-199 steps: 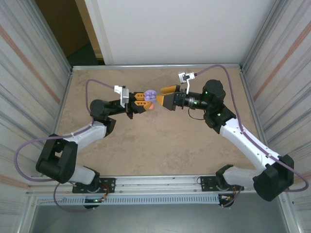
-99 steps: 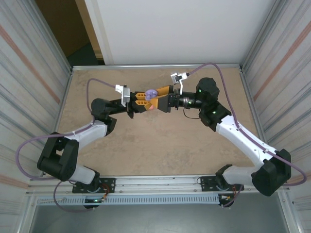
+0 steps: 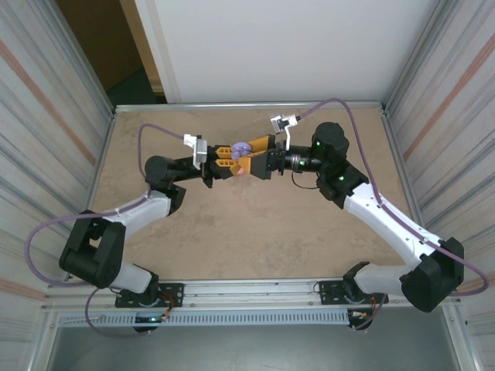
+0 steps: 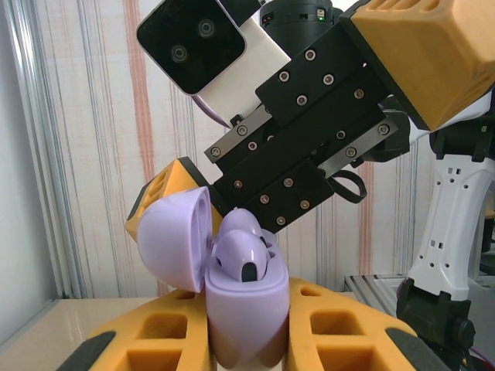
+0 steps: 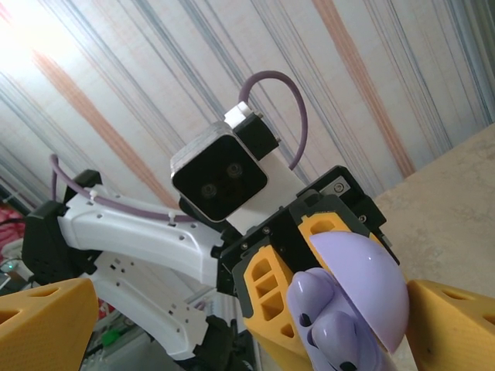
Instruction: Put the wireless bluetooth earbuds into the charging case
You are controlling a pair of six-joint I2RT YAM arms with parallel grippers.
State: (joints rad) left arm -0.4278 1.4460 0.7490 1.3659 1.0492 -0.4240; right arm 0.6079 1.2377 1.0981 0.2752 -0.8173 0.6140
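Striped walls (image 3: 46,116) box in a tan table (image 3: 232,247). From above, the two arms meet a little toward 12 o'clock of its middle. The left gripper (image 3: 226,163), reaching in from 8 o'clock, is clamped on a purple case (image 3: 240,147). The right gripper (image 3: 258,157), coming from 3 o'clock, stands wide with a finger on either side of that case — around it, not gripping it.

On the left wrist camera the case stands upright between the left fingers (image 4: 147,340), its lid (image 4: 174,239) swung open toward 9 o'clock. Two purple earbuds (image 4: 241,259) sit in the wells, their heads proud of the rim. One right finger hangs at 1 o'clock of the case; the other tucks behind the lid at 10 o'clock.

On the right wrist camera the lid's dome lies at 3 o'clock of the earbuds, both low at 5 o'clock of the frame.

The likely trouble is in the close. If the right jaws pinch the lid off-centre, it could come down on a bud that is not fully seated and lever it out onto the table. A hard or skewed push could also twist the case in the left grip or strain the hinge, since the case is held only low on its body.
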